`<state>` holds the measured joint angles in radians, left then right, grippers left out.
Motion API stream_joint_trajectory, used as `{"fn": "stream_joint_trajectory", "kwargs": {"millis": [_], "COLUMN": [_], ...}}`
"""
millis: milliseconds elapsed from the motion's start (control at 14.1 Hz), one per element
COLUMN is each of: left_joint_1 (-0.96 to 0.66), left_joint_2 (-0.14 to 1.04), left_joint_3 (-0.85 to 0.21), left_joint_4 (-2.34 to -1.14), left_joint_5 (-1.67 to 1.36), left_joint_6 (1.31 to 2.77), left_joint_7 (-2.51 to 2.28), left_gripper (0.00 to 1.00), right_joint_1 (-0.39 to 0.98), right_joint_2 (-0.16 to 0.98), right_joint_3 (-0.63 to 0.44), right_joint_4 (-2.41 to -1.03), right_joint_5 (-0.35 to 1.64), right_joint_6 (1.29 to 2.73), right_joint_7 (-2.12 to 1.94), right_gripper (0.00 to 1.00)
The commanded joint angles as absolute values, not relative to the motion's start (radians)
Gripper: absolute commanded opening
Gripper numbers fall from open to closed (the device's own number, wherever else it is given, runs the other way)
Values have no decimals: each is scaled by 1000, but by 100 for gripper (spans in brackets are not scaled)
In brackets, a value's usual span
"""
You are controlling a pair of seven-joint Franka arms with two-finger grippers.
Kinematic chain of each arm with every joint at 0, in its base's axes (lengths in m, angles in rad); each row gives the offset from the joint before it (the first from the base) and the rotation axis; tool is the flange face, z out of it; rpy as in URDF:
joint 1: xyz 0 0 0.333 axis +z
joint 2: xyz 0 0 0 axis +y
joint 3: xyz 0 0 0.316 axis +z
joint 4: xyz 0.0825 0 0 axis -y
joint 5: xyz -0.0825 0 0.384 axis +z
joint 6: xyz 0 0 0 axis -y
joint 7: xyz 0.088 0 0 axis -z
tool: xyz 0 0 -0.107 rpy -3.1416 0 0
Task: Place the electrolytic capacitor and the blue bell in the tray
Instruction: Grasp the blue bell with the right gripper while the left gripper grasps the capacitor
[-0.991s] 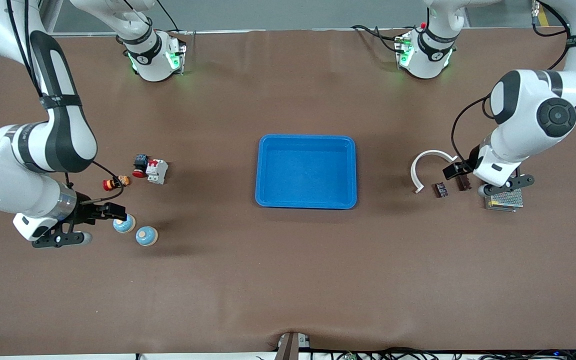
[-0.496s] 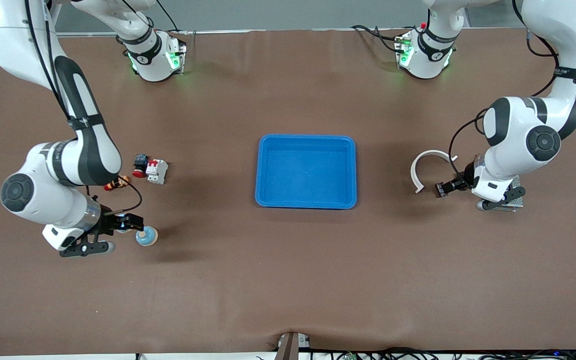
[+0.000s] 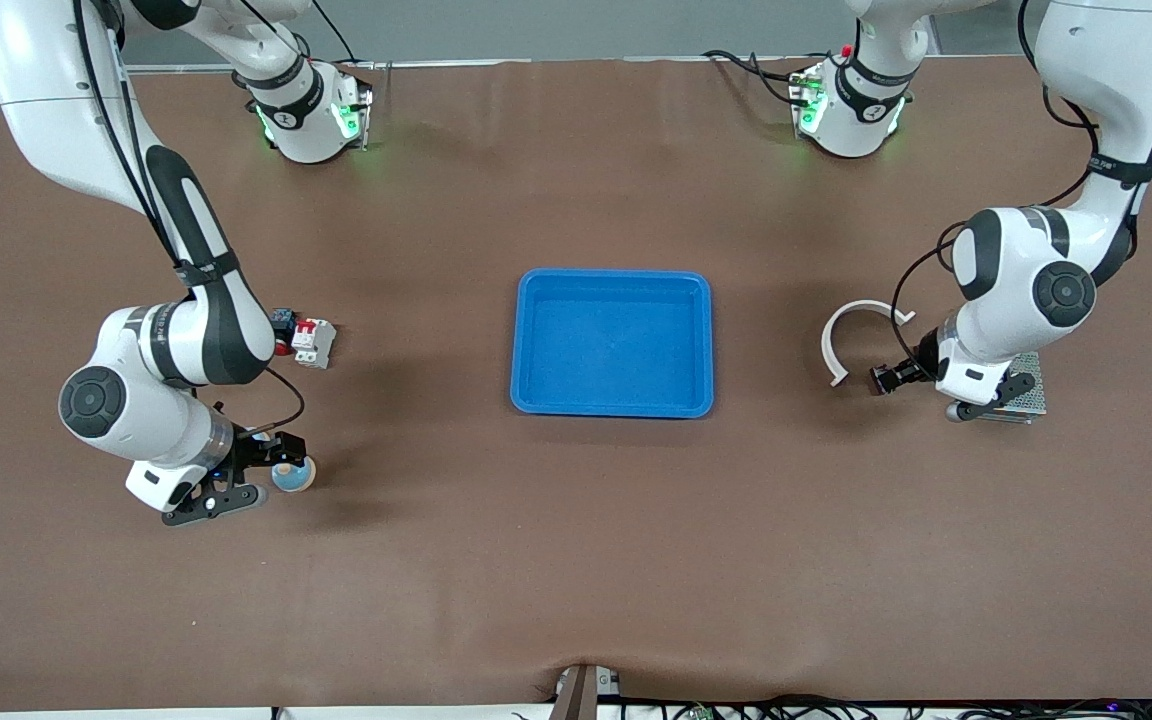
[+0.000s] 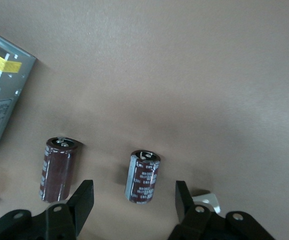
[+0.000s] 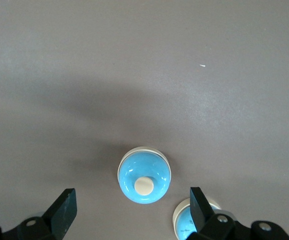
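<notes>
End effectors, both spread, straddle their targets: left [image 4: 134, 200] should center on the capacitor [image 4: 143, 176], right [image 5: 132, 212] on the bell [image 5: 144, 174], before pinching.

No legible text on any object.
</notes>
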<state>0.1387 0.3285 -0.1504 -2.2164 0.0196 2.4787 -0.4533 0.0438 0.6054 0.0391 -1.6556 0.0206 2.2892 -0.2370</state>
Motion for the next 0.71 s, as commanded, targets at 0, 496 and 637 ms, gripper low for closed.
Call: {"fn": "stream_joint_trajectory", "kwargs": {"millis": [0, 496, 637], "left_joint_1": [135, 133, 133], "left_joint_2": [356, 405, 413], "left_joint_3": [-155, -156, -156], "left_joint_4": [-2223, -2215, -2214], "left_joint_5": [40, 40, 41], "left_joint_6": [2517, 2533, 2533], "left_joint_7": [-472, -466, -465], "left_gripper": [68, 61, 56], "right_joint_1": [49, 40, 40], "right_joint_2": [636, 670, 670], "right_joint_3": [35, 37, 37], "right_joint_4": [-1631, -1649, -1680], "right_joint_5": [-11, -37, -37], "right_joint_6": [2311, 2379, 2411], "right_joint_7": [-313, -459, -463], "right_gripper": [100, 100, 100]}}
